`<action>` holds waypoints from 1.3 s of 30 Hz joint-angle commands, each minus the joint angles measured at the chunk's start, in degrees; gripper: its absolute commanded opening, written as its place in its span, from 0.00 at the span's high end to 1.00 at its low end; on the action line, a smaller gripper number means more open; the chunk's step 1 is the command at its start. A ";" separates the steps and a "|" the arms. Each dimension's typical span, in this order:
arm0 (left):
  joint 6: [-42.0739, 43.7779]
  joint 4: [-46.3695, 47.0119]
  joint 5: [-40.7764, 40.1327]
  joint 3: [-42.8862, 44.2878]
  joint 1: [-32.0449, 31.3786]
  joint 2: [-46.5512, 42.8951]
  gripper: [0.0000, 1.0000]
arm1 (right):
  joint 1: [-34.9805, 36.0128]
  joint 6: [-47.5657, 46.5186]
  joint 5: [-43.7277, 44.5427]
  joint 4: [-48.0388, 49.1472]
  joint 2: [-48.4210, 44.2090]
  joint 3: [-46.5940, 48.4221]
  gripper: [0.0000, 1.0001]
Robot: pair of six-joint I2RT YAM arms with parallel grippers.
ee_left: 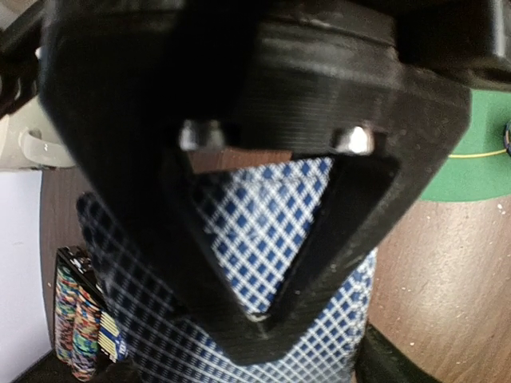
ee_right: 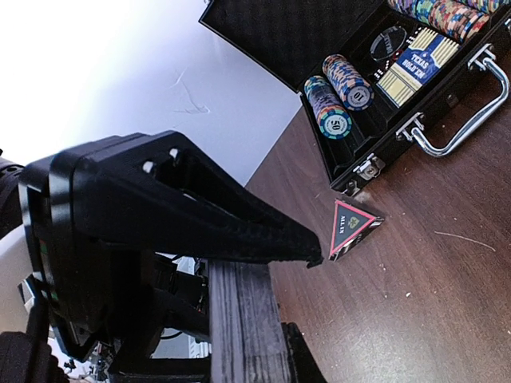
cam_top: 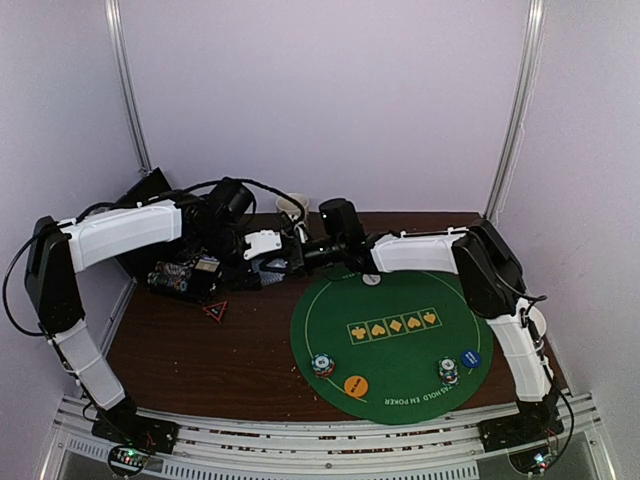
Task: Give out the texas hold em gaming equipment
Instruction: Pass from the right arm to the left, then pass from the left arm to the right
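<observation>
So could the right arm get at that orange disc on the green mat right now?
Probably yes. The orange disc lies in the open at the green mat's near edge, apart from the chip stack beside it. The right gripper is off at the table's back, so it would need swinging round.

Both our arms wear glossy white shells, the left arm [cam_top: 120, 232] and right arm [cam_top: 425, 252] alike, with black joint housings [cam_top: 488, 268] between. A thin black cable [cam_top: 8, 290] loops beside the left one. Our left tool [ee_left: 259, 331] is matte black printed plastic, a hollow triangle with two silver screws [ee_left: 200, 136]; the right tool [ee_right: 271, 259] is black too, wedge-shaped and finely ribbed.
</observation>
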 commanded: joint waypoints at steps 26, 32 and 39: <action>-0.81 2.14 1.29 -2.11 -0.01 -1.43 0.50 | -1.10 -17.99 11.50 -17.65 -8.98 -1.39 0.52; -0.80 2.22 1.07 -2.66 -0.03 -1.31 0.50 | -1.40 -20.98 14.13 -20.99 -10.86 -1.90 0.52; -1.16 2.44 1.18 -2.42 -0.03 -1.28 0.50 | -1.27 -22.68 13.08 -22.09 -10.89 -1.88 0.48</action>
